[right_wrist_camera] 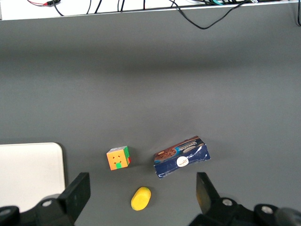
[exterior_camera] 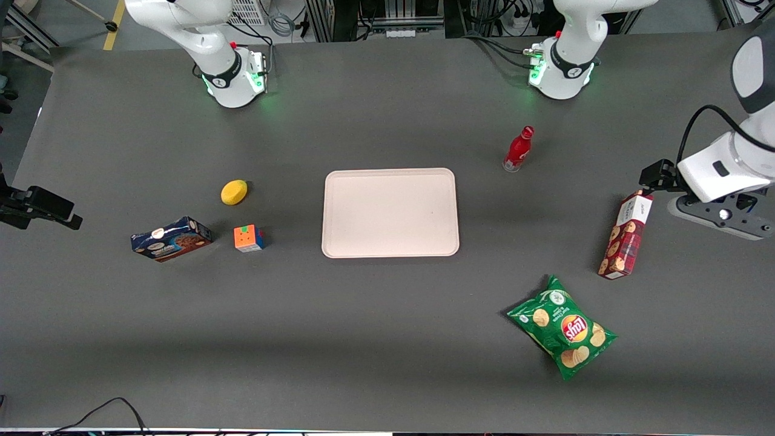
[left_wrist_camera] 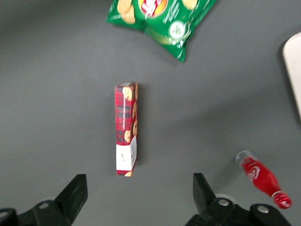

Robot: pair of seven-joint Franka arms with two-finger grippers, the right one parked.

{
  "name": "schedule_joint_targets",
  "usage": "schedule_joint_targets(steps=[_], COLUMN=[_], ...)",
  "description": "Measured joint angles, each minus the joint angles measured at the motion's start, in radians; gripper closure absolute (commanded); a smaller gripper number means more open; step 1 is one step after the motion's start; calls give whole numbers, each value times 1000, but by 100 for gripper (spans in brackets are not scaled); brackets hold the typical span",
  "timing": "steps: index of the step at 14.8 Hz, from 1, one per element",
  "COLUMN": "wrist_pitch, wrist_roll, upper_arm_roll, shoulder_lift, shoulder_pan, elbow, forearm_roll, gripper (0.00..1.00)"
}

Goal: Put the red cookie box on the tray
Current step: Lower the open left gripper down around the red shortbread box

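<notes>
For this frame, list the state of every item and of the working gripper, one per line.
red cookie box: lying flat on the table, ungrasped
tray: nothing on it
gripper: open, raised above the red cookie box's white end
red bottle: upright, capped
chip bag: lying flat, sealed
blue cookie box: lying closed
lemon: whole
puzzle cube: scrambled

Even overhead light, moderately bright. Dark bench (exterior_camera: pixel 387 339) matte, no glare. Broad soft shadow band across bench on side nearest front camera. Short soft shadows beside bottle (exterior_camera: pixel 519 149) and chips bag (exterior_camera: pixel 563 327). Green glow on bench around arm bases. Tray (exterior_camera: pixel 390 248) pale, nearly washed out. Left wrist view slightly blurred: box (left_wrist_camera: pixel 126 128) print soft. Claw (left_wrist_camera: pixel 137 197) hangs over bench near box, fingers dark, open.
</notes>
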Motion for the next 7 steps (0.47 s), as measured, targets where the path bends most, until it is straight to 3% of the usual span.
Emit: schedule_joint_targets(steps=[7], wrist_pitch=[286], wrist_roll=[92], upper_arm_roll=[78], shoulder_lift=[-90], shoulder_pan=[15], elbow=[-319], forearm_roll=[5], gripper=[0])
